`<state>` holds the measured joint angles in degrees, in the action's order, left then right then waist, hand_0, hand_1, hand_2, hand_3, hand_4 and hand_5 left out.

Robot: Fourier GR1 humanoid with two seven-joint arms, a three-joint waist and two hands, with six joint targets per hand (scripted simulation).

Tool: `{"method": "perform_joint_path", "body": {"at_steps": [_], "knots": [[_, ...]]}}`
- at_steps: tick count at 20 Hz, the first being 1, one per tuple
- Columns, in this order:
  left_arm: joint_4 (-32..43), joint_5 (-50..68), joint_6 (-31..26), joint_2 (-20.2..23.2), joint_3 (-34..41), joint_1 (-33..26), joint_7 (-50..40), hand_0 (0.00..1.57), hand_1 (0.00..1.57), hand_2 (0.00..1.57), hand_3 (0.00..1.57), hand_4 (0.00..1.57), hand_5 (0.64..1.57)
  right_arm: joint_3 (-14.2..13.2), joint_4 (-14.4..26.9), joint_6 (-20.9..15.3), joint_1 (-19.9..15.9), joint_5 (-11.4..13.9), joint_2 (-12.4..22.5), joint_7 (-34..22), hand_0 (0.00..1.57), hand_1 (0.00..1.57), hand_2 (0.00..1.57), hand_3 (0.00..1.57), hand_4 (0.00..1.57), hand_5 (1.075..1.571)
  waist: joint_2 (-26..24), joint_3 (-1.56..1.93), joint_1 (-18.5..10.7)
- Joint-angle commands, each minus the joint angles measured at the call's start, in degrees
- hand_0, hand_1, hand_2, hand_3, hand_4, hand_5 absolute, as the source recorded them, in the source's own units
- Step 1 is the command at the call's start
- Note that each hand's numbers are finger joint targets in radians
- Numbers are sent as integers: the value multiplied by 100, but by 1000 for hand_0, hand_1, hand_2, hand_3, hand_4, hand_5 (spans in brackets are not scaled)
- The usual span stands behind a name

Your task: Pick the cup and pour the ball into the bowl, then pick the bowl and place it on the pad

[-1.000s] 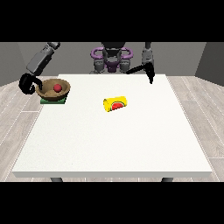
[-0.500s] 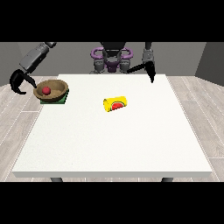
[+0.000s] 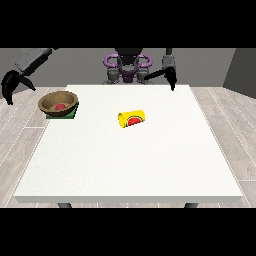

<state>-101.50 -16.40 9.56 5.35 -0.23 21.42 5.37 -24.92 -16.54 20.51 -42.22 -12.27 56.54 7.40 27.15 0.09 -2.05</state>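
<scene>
No text, label, brand, number or sign can be read on anything here.

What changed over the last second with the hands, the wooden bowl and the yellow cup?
The hand at the view's left let go of the brown wooden bowl and drew away past the table edge. The bowl, red ball inside, sits on the green pad. The yellow cup and other hand stayed put.

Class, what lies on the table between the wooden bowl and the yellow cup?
Nothing: front view shows bare white table between brown wooden bowl and tipped yellow cup.
</scene>
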Motion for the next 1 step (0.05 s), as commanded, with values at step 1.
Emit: {"method": "perform_joint_path", "body": {"at_steps": [1], "knots": [[492, 47, -33, -59, 30, -148, -20, 0, 0, 0, 0, 0, 1569, -133, -103, 664, -279, -232, 439, -543, 0, 0, 189, 288, 0, 1503, -573, -13, 87]]}}
